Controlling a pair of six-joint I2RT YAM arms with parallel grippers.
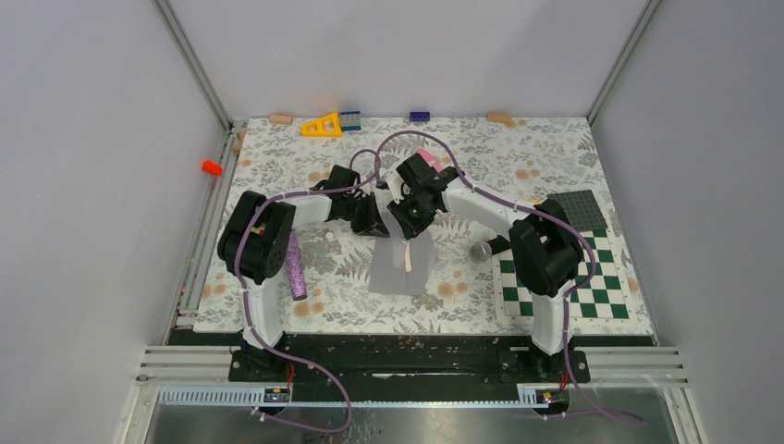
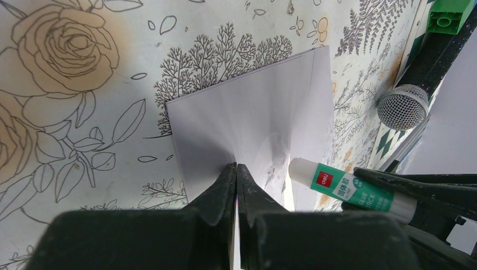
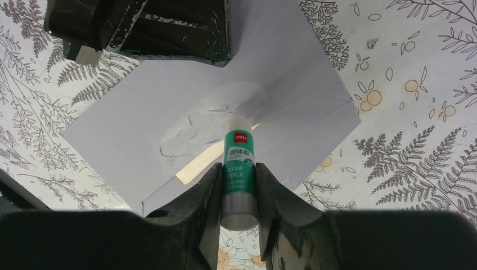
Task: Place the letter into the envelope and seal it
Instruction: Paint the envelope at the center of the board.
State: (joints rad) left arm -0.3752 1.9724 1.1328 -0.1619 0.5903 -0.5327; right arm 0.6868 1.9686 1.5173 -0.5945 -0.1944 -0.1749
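Observation:
The pale grey envelope [image 1: 403,269] lies on the floral cloth with its flap open. My left gripper [image 2: 236,167] is shut, and its tips press the envelope's paper down. My right gripper [image 3: 237,169] is shut on a green glue stick [image 3: 239,154]. The stick's white tip rests on the flap's inner face, beside a wet glue smear [image 3: 188,132]. A cream sliver [image 3: 202,164] shows at the envelope's mouth and looks like the letter; the remainder of it is hidden inside. Both grippers meet over the envelope's far end [image 1: 393,222].
A silver-headed microphone [image 1: 480,250] lies just right of the envelope, at the edge of the green-and-white checkerboard mat [image 1: 566,289]. A purple glitter tube [image 1: 296,265] lies left. A yellow triangle [image 1: 322,125] and small blocks line the far edge.

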